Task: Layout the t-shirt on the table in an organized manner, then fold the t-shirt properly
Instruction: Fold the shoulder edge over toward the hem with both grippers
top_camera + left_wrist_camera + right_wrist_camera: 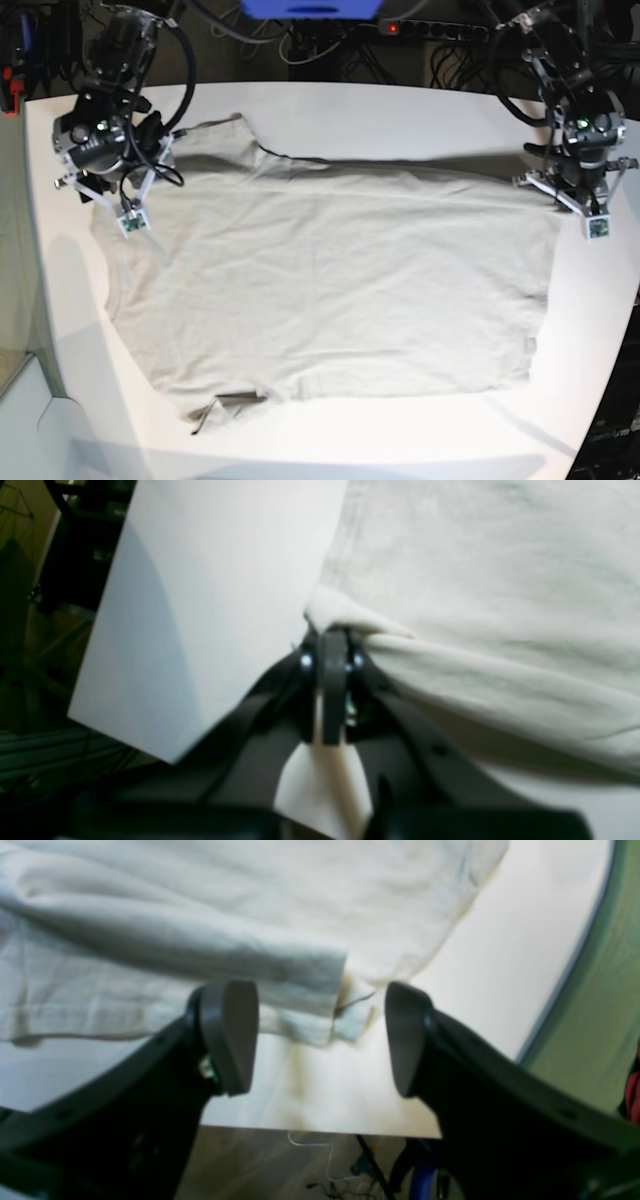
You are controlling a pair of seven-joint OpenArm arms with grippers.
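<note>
The light beige t-shirt (330, 290) lies spread wide over the white table (400, 115). In the base view my left gripper (578, 195) sits at the shirt's far right corner. The left wrist view shows the left gripper (332, 632) shut on a pinched fold of the t-shirt (475, 580), with a raised ridge of cloth running away from it. My right gripper (108, 185) hovers over the shirt's far left corner. Its jaws (320, 1035) stand wide open and empty, the fingers (230, 1035) well above a corner of the t-shirt (200, 915) on the table (500, 980).
Cables and a power strip (440, 25) run behind the table's back edge. A table corner (170, 757) shows left of the left gripper, with dark stands beyond it. The curved table edge (565, 990) passes close to the right gripper. A small dark fold (225, 405) sticks out at the shirt's near left.
</note>
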